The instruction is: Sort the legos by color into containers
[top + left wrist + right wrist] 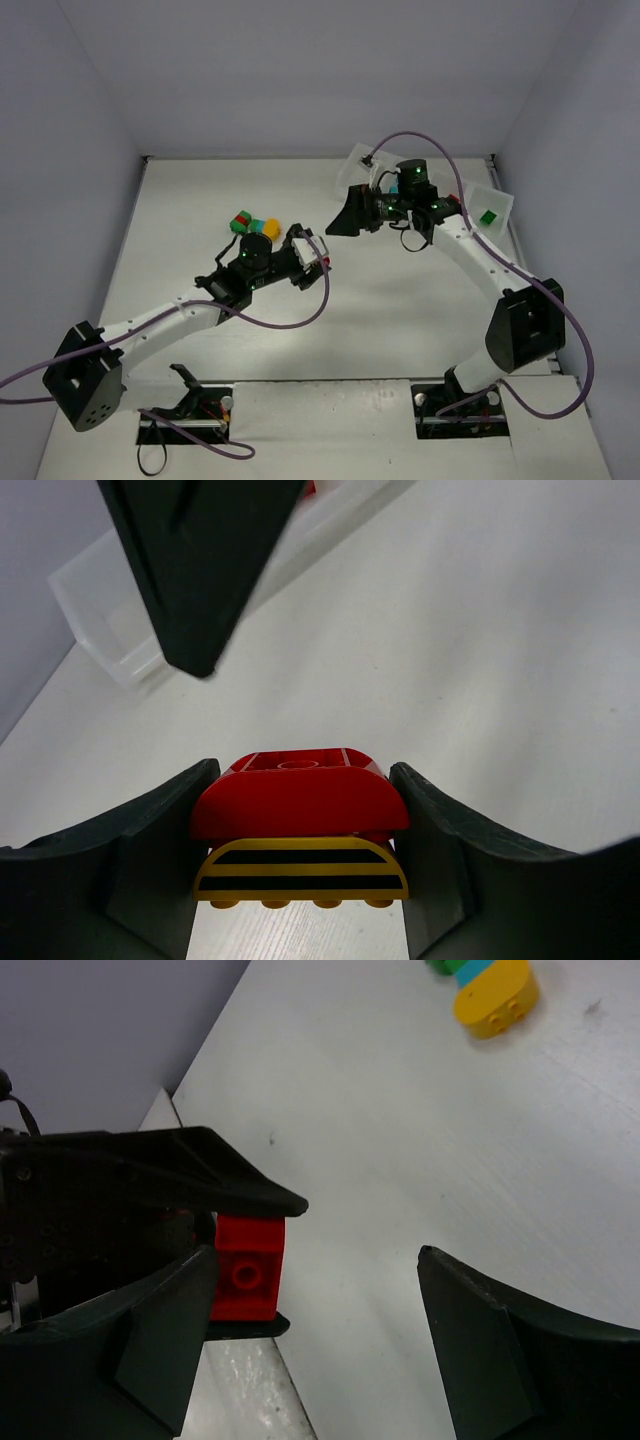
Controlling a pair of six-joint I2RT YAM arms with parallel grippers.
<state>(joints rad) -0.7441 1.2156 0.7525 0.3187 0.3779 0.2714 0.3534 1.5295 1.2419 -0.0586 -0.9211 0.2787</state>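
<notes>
My left gripper (314, 257) is shut on a red lego (323, 262) with a yellow black-striped piece (300, 870) stuck to it, held above the middle of the table. The left wrist view shows the red lego (295, 800) pinched between both fingers. My right gripper (342, 222) is open and empty, just right of the left gripper and facing it. In the right wrist view (315, 1260) the red lego (246, 1265) sits by its left finger. A green-red stack (240, 222), a teal lego (256, 226) and a yellow lego (271, 227) lie together on the table. The white tray (503, 200) holds a green lego (487, 216).
The tray runs along the back right, partly hidden by the right arm; one end of it (110, 630) shows in the left wrist view. The yellow lego (495, 1000) shows at the top of the right wrist view. Grey walls close in the table on three sides.
</notes>
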